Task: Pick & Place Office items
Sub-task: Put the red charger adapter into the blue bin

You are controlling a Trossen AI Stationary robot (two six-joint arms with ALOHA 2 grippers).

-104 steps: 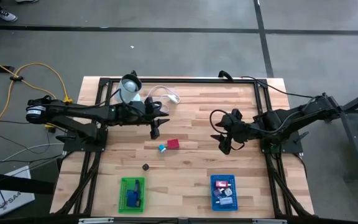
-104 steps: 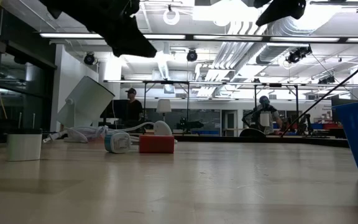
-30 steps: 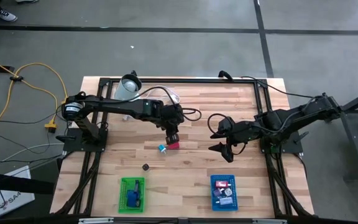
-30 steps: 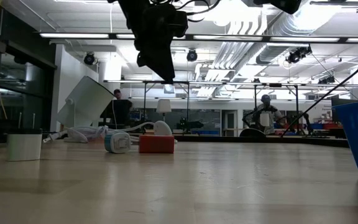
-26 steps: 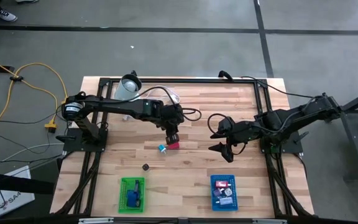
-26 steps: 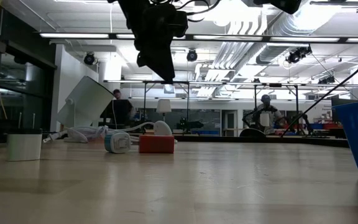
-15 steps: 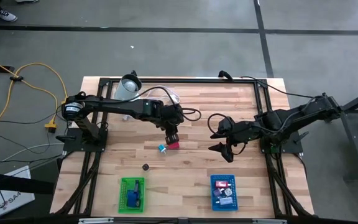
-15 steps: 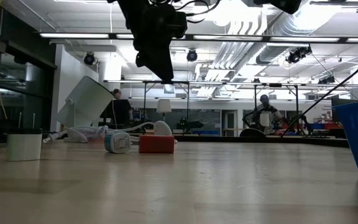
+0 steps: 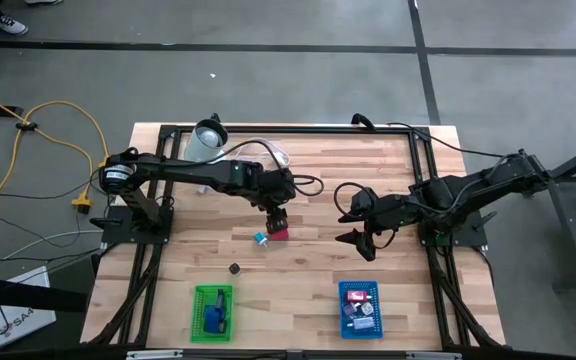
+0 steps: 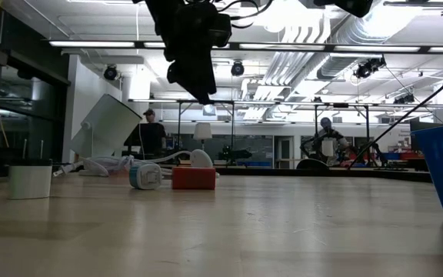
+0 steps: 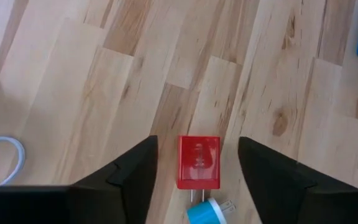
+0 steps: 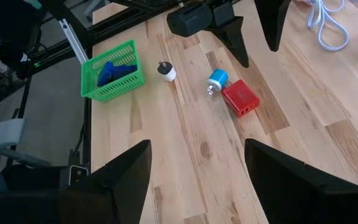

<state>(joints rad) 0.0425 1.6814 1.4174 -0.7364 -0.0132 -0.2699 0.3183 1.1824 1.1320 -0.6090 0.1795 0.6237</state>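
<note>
A red block (image 11: 198, 162) lies flat on the wooden table (image 9: 318, 180) near its middle, with a blue-and-white plug (image 9: 261, 238) lying beside it. My left gripper (image 11: 196, 142) hangs open above the red block (image 9: 280, 232), a finger to either side and clear of it. In the low view the left gripper (image 10: 198, 85) is well above the block (image 10: 193, 178). A small black-and-white piece (image 12: 165, 71) stands nearer the front edge. My right gripper (image 9: 351, 228) waits open and empty at centre right, above the table.
A green basket (image 9: 213, 312) and a blue basket (image 9: 360, 308) holding small items stand at the front edge. A pale round container (image 9: 208, 140) and a coiled white cable (image 9: 263, 150) lie at the far left. Bare wood stretches between the arms.
</note>
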